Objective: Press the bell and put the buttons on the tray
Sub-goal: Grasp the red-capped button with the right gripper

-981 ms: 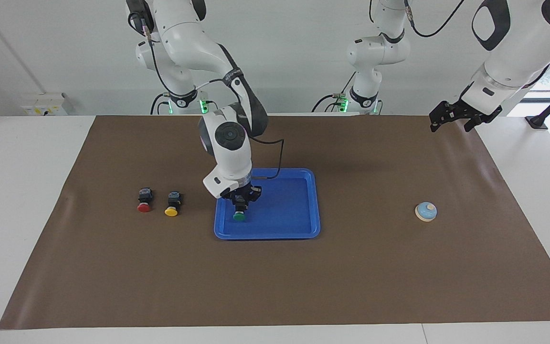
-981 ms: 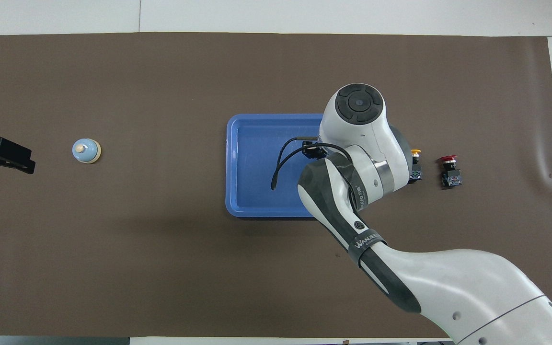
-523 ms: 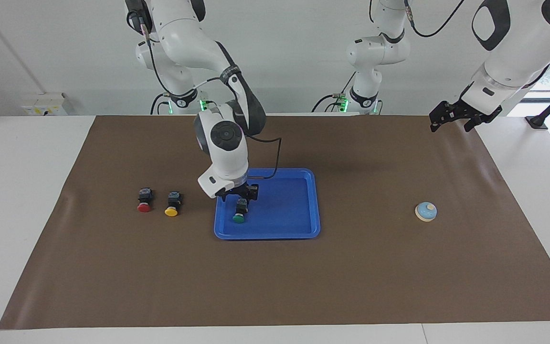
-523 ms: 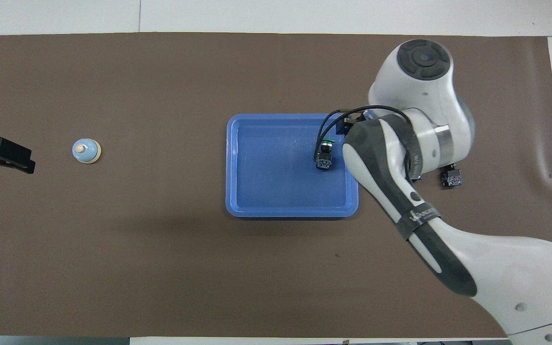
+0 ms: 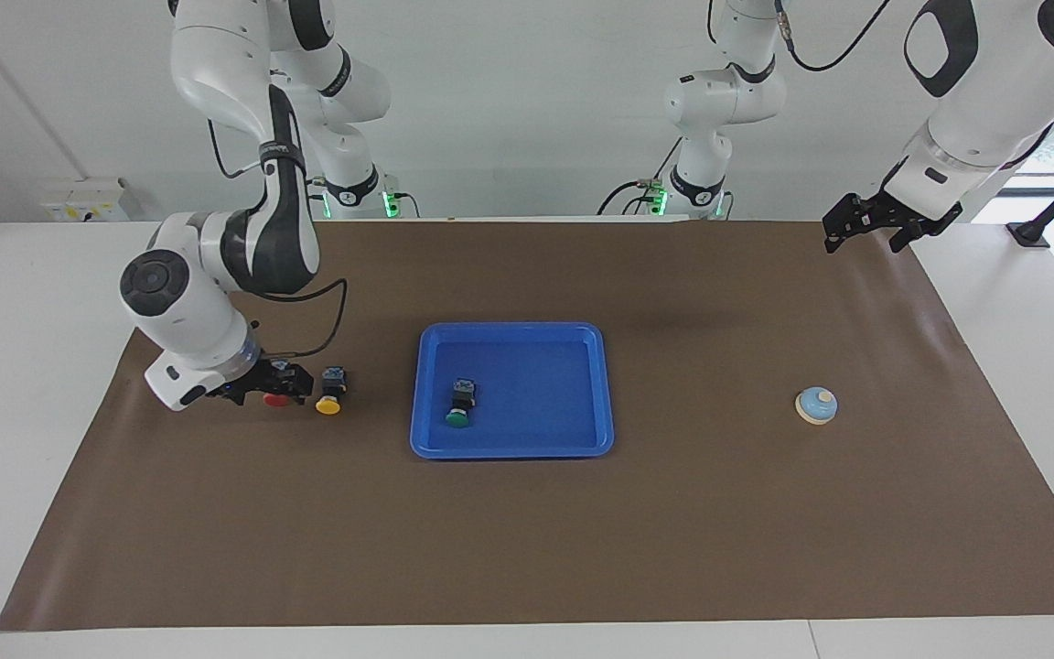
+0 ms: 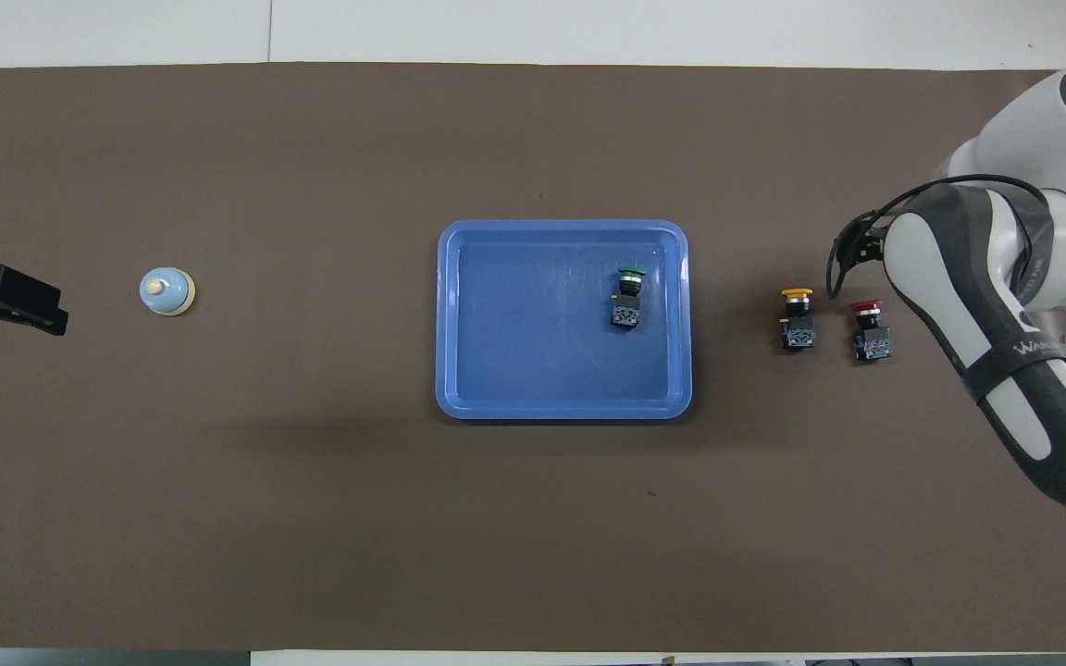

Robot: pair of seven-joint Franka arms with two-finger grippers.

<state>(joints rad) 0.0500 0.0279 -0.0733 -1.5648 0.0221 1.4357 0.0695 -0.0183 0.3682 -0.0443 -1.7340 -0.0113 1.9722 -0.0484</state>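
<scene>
Since the earlier frames the right arm has let go of the green button (image 5: 459,416) in the tray (image 5: 582,447) and swung over toward its own end of the table, so that's one button down, two to go. Going across the facing view: the right gripper (image 5: 275,385) is hanging a little way above the red button (image 5: 276,399), fingers spread apart and not holding anything, with the button partly hidden under it. From the overhead view the gripper itself is showing at the arm's edge, clear of the button. Just at 3 o'clock of the red one, the yellow button (image 5: 328,404) is sitting on the mat, the two close but not touching.

Next, the tray is lying mid-table with the green button resting inside, at about 8 o'clock from the tray's middle. Well off at 3 o'clock from the tray, the bell (image 5: 816,405) is standing alone. Way up at 1 o'clock from the bell, the left gripper (image 5: 859,225) is waiting above the mat's corner, fingers apart, empty.

Looks like the red-button pickup is in hand. The next move probably calls for squaring the fingers around its blocky body without bumping the yellow neighbour, then closing and lifting.

Everything is sitting on a brown mat (image 5: 527,549) over a white table (image 5: 24,366), with a plain white wall (image 5: 536,101) rising past the arm bases.
</scene>
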